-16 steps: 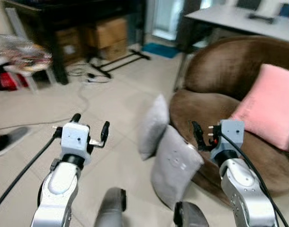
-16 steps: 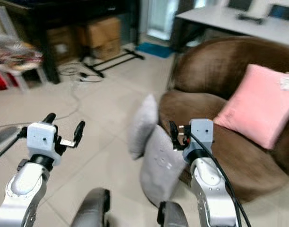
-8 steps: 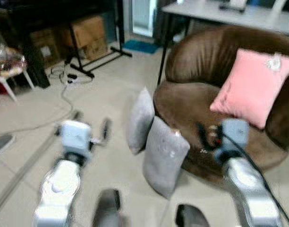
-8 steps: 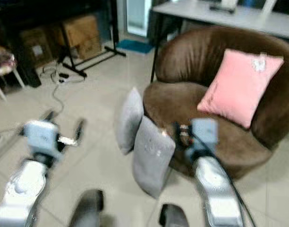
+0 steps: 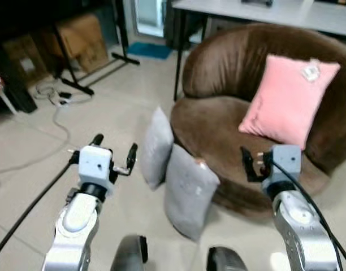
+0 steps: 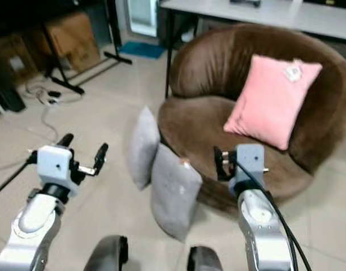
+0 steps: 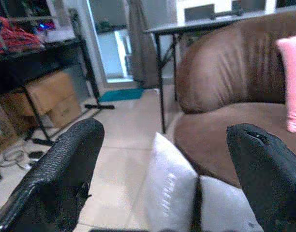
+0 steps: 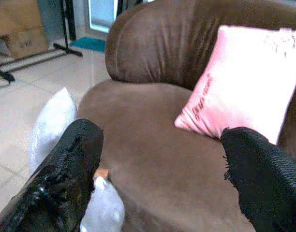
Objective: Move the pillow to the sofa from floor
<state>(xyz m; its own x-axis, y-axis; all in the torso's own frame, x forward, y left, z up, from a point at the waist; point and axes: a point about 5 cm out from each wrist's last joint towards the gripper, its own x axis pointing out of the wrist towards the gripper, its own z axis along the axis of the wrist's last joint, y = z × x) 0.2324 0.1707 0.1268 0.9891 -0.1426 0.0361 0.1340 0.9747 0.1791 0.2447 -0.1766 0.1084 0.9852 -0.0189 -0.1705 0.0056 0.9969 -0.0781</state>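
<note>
Leaning against the front of the brown sofa (image 5: 229, 130) are two grey pillows on the tiled floor (image 5: 105, 113); the nearer grey pillow (image 5: 187, 189) stands between the two pincers, a bit closer to the right one, and the farther grey pillow (image 5: 158, 148) stands just beyond it, touching it, ahead and to the right of the left pincer; both are upright-ish, tilted back toward the sofa edge.

Left pincer (image 5: 114, 152) is held up in the air over the floor, fingers spread wide open, gripping nothing; in its wrist view the two grey pillows sit right between the black fingers (image 7: 61, 179), well apart from them.

Right pincer (image 5: 252, 164) hovers in front of the sofa seat, also open and empty; its wrist view looks straight at the seat with the pink pillow (image 8: 249, 82) resting against the sofa back, ahead and to the right of that pincer; the grey pillows are off to its left.

Farther off beyond the left pincer there are cardboard boxes (image 5: 77, 39) under a dark stand, and cables (image 5: 54, 107) trailing on the floor; a pale worktop (image 5: 263, 11) stands behind the sofa.
</note>
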